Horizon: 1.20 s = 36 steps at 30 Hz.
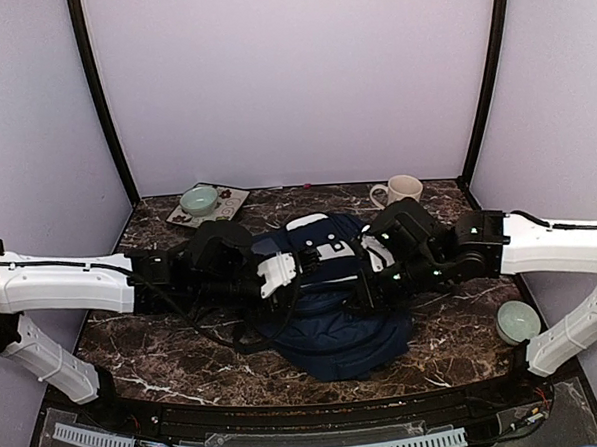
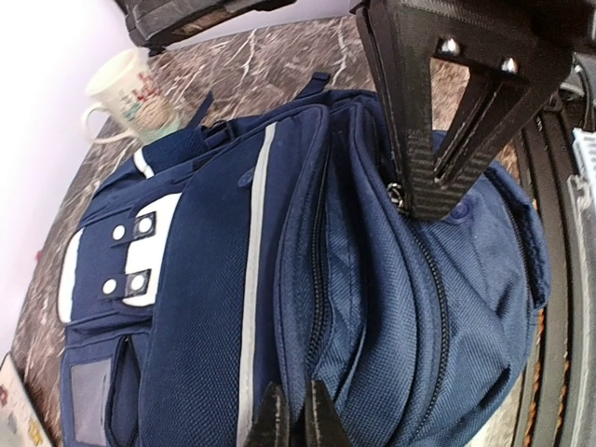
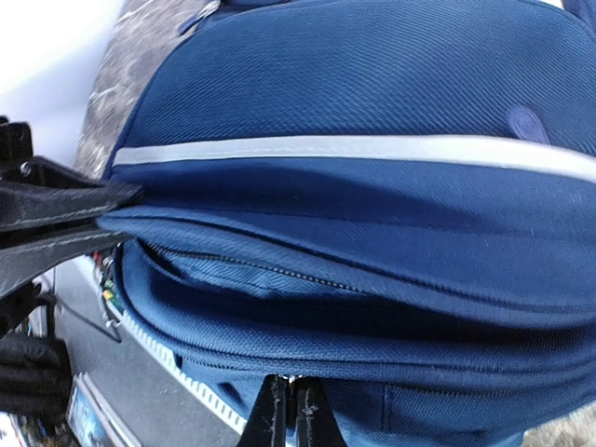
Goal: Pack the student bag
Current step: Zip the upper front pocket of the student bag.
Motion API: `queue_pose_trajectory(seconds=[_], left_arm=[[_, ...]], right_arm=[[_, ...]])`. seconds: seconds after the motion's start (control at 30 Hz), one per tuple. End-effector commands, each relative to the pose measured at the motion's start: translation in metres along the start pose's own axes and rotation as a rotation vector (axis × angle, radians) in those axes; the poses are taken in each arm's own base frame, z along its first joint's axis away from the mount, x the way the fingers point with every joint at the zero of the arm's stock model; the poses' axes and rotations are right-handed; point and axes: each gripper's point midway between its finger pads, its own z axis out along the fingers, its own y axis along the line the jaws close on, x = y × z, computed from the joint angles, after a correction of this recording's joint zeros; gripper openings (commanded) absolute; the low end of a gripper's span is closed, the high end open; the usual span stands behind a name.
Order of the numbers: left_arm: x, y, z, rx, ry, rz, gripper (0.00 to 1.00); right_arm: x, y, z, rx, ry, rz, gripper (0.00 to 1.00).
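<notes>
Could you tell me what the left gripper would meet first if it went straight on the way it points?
The student bag itself: the left gripper is shut on a fold beside its zip, so going on would push further into the navy fabric. Depth beyond that is unclear.

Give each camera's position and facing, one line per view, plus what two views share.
Top external: above, behind the bases, looking down at the table; both arms show.
Left wrist: on the left arm, facing the student bag; left gripper at bottom.
Right wrist: facing the bag's side; right gripper at bottom.
Shared: each wrist view shows the other gripper on the bag.
</notes>
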Motion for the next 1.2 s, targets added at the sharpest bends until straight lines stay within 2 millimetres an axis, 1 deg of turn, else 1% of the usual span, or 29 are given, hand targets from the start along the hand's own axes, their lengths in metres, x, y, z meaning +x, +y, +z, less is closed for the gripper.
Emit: queue_pose_trajectory(seconds=[0.0,0.17,0.3,0.43,0.57,0.6,0.63,0.7,0.8,0.83,0.87,0.9,0.93,0.97,1.03,1.1,1.17], left_arm=[[0.009,0.015,-0.028,-0.114,-0.011,0.015,0.0],[0.027,0.019,-0.041,-0.155,0.021,-0.005,0.0],[0.039,0.019,-0.05,-0.183,0.021,-0.007,0.0],[0.042,0.019,-0.062,-0.203,-0.014,-0.002,0.0],[0.05,0.022,-0.066,-0.231,0.002,0.018,0.0],[0.05,0.022,-0.066,-0.232,0.001,0.023,0.0],[0.048,0.023,-0.067,-0.232,-0.005,0.024,0.0],[0.043,0.023,-0.069,-0.231,-0.02,0.025,0.0],[0.034,0.026,-0.072,-0.237,-0.033,0.023,0.0],[0.031,0.028,-0.074,-0.241,-0.033,0.02,0.09],[0.027,0.03,-0.077,-0.246,-0.033,0.011,0.32],[0.023,0.033,-0.081,-0.25,-0.034,-0.007,0.51],[0.019,0.034,-0.085,-0.247,-0.031,-0.03,0.63],[0.013,0.034,-0.089,-0.233,-0.032,-0.048,0.69],[0.002,0.024,-0.098,-0.154,-0.042,-0.061,0.73],[-0.013,0.011,-0.108,-0.058,-0.068,-0.08,0.75],[-0.02,0.0,-0.115,0.016,-0.071,-0.105,0.74]], right_arm=[[-0.028,0.057,0.003,-0.197,-0.049,-0.127,0.0],[-0.02,0.05,0.02,-0.165,0.007,-0.144,0.0],[-0.018,0.041,0.021,-0.123,0.02,-0.154,0.0],[-0.018,0.023,0.014,-0.07,0.028,-0.148,0.0],[-0.012,-0.004,0.012,-0.029,0.037,-0.116,0.0],[-0.012,-0.008,0.011,-0.028,0.035,-0.11,0.0],[-0.013,-0.008,0.01,-0.036,0.03,-0.108,0.0],[-0.018,-0.002,0.007,-0.064,0.018,-0.117,0.0],[-0.025,0.02,0.005,-0.139,0.025,-0.159,0.0],[-0.027,0.026,0.006,-0.158,0.032,-0.181,0.0],[-0.027,0.03,0.009,-0.164,0.051,-0.199,0.0],[-0.03,0.038,0.008,-0.183,0.056,-0.222,0.0],[-0.033,0.046,0.006,-0.204,0.06,-0.245,0.0],[-0.037,0.053,0.005,-0.226,0.058,-0.268,0.0],[-0.047,0.07,-0.002,-0.266,0.038,-0.313,0.0],[-0.058,0.086,-0.01,-0.302,0.008,-0.356,0.0],[-0.068,0.101,-0.017,-0.34,-0.015,-0.389,0.0]])
